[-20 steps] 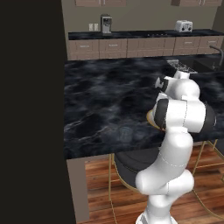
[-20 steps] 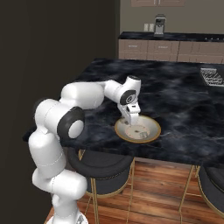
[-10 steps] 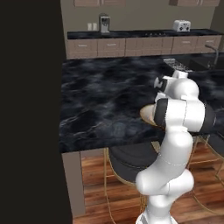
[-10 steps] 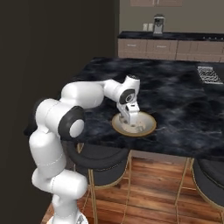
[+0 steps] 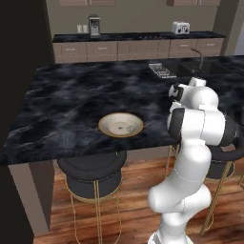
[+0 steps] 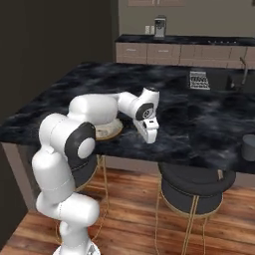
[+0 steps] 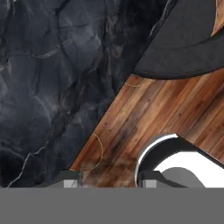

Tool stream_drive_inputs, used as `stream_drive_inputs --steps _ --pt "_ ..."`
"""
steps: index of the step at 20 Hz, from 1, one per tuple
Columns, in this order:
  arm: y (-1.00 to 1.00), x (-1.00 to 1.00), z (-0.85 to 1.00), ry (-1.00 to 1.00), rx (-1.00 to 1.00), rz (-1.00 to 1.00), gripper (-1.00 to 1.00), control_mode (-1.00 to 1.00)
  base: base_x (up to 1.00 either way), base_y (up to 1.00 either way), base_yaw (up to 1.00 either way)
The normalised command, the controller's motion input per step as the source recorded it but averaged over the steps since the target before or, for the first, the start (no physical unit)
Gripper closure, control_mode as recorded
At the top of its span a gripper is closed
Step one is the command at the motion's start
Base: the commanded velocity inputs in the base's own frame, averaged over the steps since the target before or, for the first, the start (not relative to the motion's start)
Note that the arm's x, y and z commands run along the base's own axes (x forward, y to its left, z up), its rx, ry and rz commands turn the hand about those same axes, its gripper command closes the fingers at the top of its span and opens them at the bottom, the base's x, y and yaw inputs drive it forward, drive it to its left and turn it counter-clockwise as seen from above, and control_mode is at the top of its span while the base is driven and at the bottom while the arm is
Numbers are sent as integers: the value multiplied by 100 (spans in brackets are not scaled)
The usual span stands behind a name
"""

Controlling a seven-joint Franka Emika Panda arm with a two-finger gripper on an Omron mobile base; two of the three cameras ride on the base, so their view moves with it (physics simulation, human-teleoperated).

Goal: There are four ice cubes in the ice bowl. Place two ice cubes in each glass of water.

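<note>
The bowl sits on the dark marble island close to its near edge, a narrow strip of stone between its tan rim and the drop. Inside its pale hollow lie small whitish ice cubes, too small to count. In the right base view the bowl is half hidden behind the arm, and the gripper hangs just to the right of it, right at the island's near edge, fingers pointing down toward the floor side. The hand view looks straight down on that edge: black veined stone on one side, wood floor on the other, with a round dark stool seat below the overhang. The two finger tips at the bottom of that view stand a little apart; whether anything lies between them cannot be told, and no cube shows there. The island top is broad and bare to the left of and behind the bowl, giving wide free room there; a small whitish rack lies toward the far right, near a sink tap. A dark grey glass stands at the right edge of the right base view, near the island's front edge, well apart from the bowl. Stools with gold legs are tucked under the near side. On the back counter stand a coffee machine and a toaster. No writing can be read anywhere.
</note>
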Motion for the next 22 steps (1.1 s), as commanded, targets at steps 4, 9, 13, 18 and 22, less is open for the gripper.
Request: stream_drive_inputs --steps 4,9,13,18,22 --pt "0 0 0 0 0 0 100 100 8 -100 0" --pt "0 0 0 0 0 0 100 100 53 -66 0" --pt "0 0 0 0 0 0 100 100 86 -30 0" --pt "0 0 0 0 0 0 100 100 35 -74 0" --pt "0 0 0 0 0 0 100 100 21 -59 0"
